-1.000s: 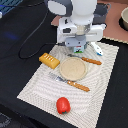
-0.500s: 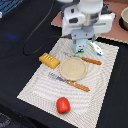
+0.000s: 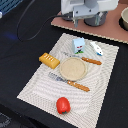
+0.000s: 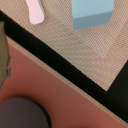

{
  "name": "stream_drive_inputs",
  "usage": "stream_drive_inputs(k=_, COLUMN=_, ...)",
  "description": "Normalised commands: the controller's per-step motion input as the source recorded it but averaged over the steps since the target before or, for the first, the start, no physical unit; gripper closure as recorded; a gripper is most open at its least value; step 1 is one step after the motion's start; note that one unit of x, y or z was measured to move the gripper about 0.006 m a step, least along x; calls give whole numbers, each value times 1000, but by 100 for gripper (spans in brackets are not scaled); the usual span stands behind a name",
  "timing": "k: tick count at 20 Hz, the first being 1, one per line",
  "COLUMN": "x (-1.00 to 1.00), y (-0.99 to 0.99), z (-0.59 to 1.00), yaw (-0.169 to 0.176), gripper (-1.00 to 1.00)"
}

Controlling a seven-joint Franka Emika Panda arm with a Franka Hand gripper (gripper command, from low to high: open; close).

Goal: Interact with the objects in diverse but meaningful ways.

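On the woven placemat (image 3: 40,87) lie a red tomato (image 3: 63,105) near the front edge and a golden-yellow bread loaf (image 3: 49,60) at the exterior view's left. A small light-blue carton and a white-and-blue tube-like piece (image 3: 96,48) (image 4: 34,11) sit at the far end of the mat. The arm's white hand (image 3: 86,10) hangs high behind the carton and touches none of them. Its fingers can be made out in the exterior view.
A tan plate (image 3: 73,69) sits mid-mat between an orange-handled knife (image 3: 91,61) and fork (image 3: 75,85). Behind the placemat, a pinkish mat (image 3: 112,30) (image 4: 45,85) carries grey pots (image 3: 95,20) (image 4: 22,112). Dark tabletop surrounds both mats.
The hand has risen and drawn back from over the carton. Carton and tube, partly covered before, now stand in full view on the mat.
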Motion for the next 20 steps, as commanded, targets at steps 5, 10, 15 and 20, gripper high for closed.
stream_drive_inputs(k=5, x=3, y=-845, z=186, yaw=1, gripper=-100)
stream_drive_inputs(k=10, x=110, y=-978, z=128, yaw=-6, gripper=-100)
stream_drive_inputs(k=15, x=85, y=-946, z=14, yaw=-9, gripper=-100)
stream_drive_inputs(k=20, x=163, y=-934, z=21, yaw=-14, gripper=-100)
